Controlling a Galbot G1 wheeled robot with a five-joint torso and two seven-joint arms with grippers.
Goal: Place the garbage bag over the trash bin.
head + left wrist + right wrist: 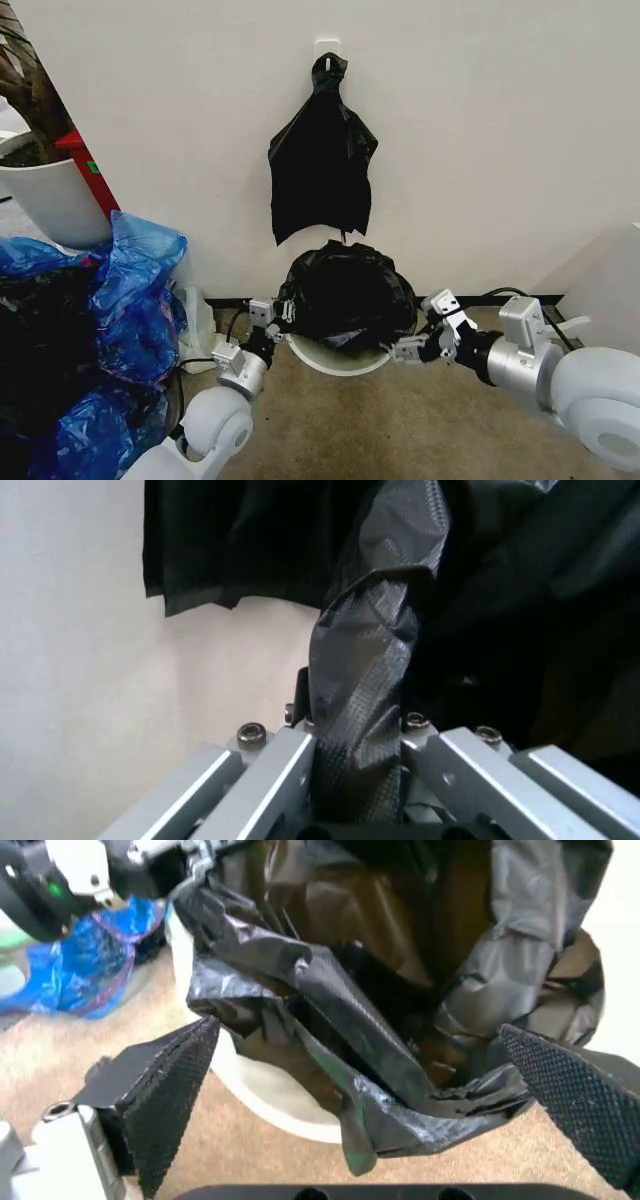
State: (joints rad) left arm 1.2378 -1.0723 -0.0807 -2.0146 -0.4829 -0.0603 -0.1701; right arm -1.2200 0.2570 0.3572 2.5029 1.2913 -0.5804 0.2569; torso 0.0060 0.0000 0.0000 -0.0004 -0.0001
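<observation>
Left gripper: I see it clamped on the garbage bag.
Right gripper: jaws apart, beside the trash bin.
Writing: I can read none.

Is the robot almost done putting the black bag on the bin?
Partly. The garbage bag already sits bunched in the trash bin. The left gripper pinches a fold of it at one side; the right gripper is open around the other edge. The bin's near rim is bare white, so the bag is not yet pulled over it.
</observation>
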